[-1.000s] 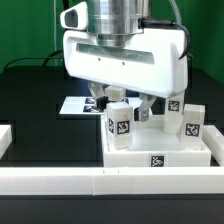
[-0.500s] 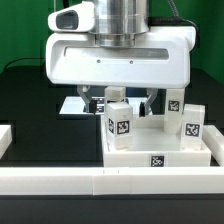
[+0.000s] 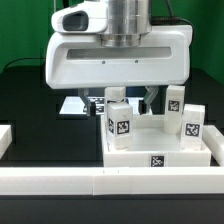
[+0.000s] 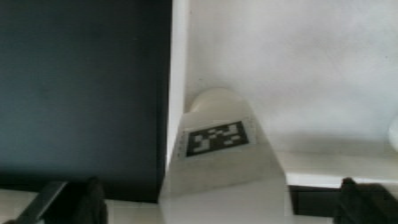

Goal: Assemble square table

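The white square tabletop (image 3: 176, 156) lies with its rim up behind the front rail. Several white block legs with tags stand on it: two at the front (image 3: 118, 126) and two at the back (image 3: 174, 101). My gripper (image 3: 124, 103) hangs over the tabletop's left part, open, with its fingers down on either side of a leg. In the wrist view that leg (image 4: 221, 150) stands between the two fingertips (image 4: 79, 200), near the tabletop's edge (image 4: 267, 50). The gripper (image 4: 221, 205) is not closed on it.
The long low white border rail (image 3: 100, 183) runs along the front. A short white rail piece (image 3: 5, 138) stands at the exterior view's left. The marker board (image 3: 74, 106) lies on the black table behind the gripper.
My gripper has squared up over the tabletop. Over the last half second it has barely moved. The legs have not moved.
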`<state>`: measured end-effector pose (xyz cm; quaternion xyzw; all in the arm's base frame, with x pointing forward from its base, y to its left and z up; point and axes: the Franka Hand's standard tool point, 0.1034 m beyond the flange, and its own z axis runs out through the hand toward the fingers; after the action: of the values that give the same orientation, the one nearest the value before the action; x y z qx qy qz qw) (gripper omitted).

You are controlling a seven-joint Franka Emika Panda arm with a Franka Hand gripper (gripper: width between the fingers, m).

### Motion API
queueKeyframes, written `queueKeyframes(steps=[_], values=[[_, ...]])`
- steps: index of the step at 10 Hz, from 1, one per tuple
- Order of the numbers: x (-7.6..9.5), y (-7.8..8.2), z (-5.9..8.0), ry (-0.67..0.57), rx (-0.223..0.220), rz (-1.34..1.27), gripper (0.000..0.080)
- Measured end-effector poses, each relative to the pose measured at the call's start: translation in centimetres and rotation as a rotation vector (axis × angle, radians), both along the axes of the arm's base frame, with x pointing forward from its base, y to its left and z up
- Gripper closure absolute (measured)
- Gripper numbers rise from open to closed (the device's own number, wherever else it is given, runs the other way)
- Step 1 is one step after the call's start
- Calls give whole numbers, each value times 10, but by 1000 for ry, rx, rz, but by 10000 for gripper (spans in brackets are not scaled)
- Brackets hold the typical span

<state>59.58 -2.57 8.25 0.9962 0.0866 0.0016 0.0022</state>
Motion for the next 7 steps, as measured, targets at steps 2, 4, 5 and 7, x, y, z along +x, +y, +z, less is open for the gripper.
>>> queueKeyframes(steps=[2,4,5,7], values=[[0,0,0,0,0,-10,291],[0,0,0,0,0,-24,478],[0,0,0,0,0,-25,514],[0,0,0,0,2,-161,514]])
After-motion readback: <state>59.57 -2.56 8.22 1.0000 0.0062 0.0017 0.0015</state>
